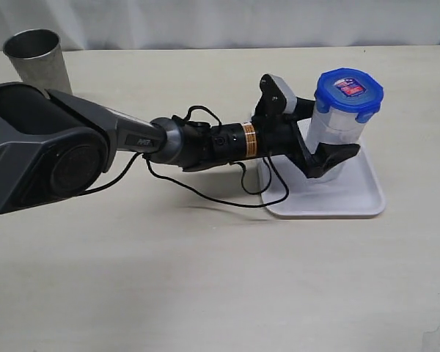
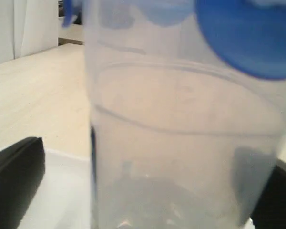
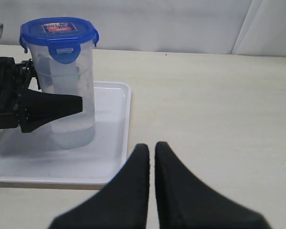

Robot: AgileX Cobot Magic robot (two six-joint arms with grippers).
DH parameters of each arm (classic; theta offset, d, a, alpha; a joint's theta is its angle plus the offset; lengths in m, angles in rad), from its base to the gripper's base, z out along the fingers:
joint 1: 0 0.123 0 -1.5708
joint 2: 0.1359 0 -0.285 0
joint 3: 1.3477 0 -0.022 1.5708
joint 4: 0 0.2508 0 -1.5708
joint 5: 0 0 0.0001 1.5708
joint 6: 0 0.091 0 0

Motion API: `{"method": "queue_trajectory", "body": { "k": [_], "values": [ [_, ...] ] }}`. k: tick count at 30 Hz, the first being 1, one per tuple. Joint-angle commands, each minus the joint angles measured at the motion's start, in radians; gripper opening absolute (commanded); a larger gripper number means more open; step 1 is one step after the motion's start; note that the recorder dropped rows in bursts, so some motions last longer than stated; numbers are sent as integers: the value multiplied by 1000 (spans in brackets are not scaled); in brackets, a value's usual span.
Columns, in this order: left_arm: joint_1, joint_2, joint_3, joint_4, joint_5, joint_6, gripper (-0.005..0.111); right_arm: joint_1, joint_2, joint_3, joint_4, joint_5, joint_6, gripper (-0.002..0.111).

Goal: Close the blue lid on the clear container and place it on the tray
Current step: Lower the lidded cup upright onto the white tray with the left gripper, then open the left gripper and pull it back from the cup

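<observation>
Spread left fingers (image 1: pixel 330 159) astride clear container (image 1: pixel 337 128) on tray (image 1: pixel 352 202) — right fingers (image 3: pixel 133 191) pressed together — steel cup (image 1: pixel 35 59) well apart.

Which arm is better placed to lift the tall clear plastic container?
Left: the left gripper stands open around the container on the white tray; the right gripper is shut, off-tray.

Nothing written here can be read with certainty. The blue lid (image 1: pixel 328 95) carries a small label (image 1: pixel 350 87) on its top, red and white with a dark edge. Its print is too small to make out in the exterior view and too blurred in the right wrist view. A short line of pale lettering (image 1: pixel 141 139) stands on the grey link of the left arm (image 1: pixel 121 126), and it is also illegible. The side of the clear container (image 3: pixel 71 95) shows only faint lines, no figures.
</observation>
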Motion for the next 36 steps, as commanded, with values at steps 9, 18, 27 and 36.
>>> {"method": "queue_trajectory", "body": {
  "k": [9, 18, 27, 36],
  "values": [
    [89, -12, -7, 187, -120, -85, 105, -7, -4, 1, -5, -3, -5, 4],
    [156, -12, -7, 309, -181, -164, 105, -7, -4, 1, -5, -3, -5, 4],
    [208, -12, -7, 328, -220, -194, 105, -7, -4, 1, -5, -3, -5, 4],
    [238, -60, -7, 374, -228, -198, 105, -7, -4, 1, -5, -37, -5, 4]
  ]
}}
